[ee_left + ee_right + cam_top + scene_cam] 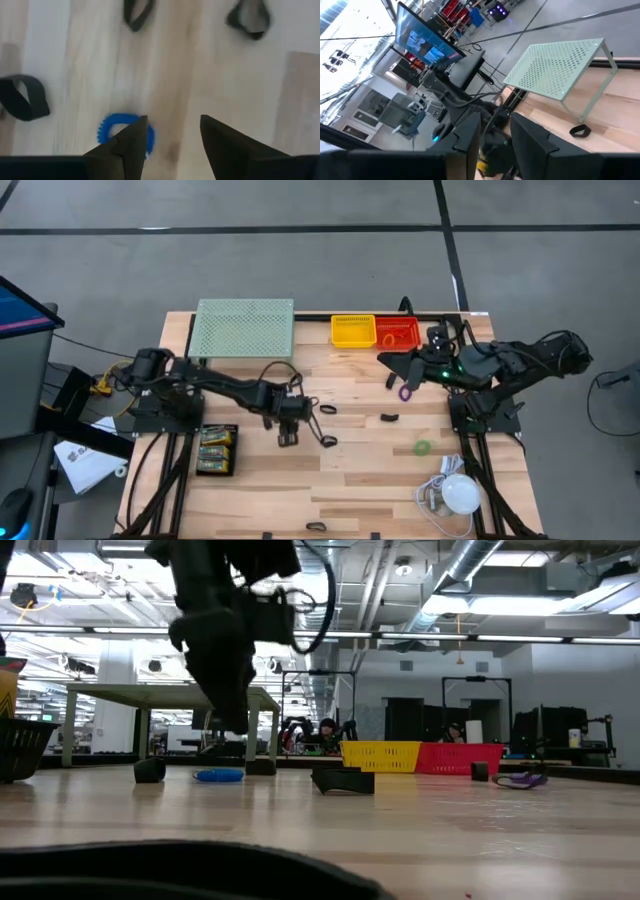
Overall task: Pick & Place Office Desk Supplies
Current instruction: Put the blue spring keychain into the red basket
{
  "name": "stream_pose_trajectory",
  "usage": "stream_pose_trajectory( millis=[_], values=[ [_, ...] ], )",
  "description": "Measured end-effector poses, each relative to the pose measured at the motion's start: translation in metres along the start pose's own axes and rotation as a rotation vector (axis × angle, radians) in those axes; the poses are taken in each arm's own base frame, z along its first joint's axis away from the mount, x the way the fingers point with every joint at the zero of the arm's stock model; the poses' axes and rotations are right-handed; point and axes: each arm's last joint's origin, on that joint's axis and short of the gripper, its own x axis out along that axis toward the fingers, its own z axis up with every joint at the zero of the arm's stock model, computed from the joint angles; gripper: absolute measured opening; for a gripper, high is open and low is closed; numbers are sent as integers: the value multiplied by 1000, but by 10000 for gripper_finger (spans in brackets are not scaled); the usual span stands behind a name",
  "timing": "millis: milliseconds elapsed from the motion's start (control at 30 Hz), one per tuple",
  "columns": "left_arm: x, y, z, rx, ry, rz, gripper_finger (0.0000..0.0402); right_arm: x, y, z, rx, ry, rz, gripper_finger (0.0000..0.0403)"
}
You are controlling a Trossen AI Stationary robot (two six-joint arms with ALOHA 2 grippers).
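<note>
The left gripper (172,137) hangs just above mid-table with its jaws apart and nothing between them; a blue ring (112,131) lies partly hidden under one finger (131,145). Black clips (21,97) lie loose around it, one cut off by the picture's edge. Farther off, the right gripper (408,372) hovers near the yellow basket (353,331) and red basket (398,333), its narrow jaws empty; a purple ring (405,392) lies on the table beside a black clip. A green ring (423,447) lies apart.
</note>
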Motion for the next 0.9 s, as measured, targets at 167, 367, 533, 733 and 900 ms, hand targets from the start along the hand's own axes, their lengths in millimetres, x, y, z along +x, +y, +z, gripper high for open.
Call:
stream_pose_trajectory(
  millis=[167,367,533,733,900],
  values=[
    [10,16,-7,-61,32,-46,160,-3,2,-3,-2,-7,0,104],
    [21,16,-18,-98,45,-76,154,-6,3,-5,-9,-19,-5,104],
    [28,17,-25,-140,35,-67,156,-6,3,-5,-12,-26,-10,104],
    [37,18,-32,-188,-16,-47,144,-6,3,-5,-12,-27,-11,104],
    [42,21,-40,-224,-11,-31,125,-6,3,-5,-12,-26,-10,104]
  ],
)
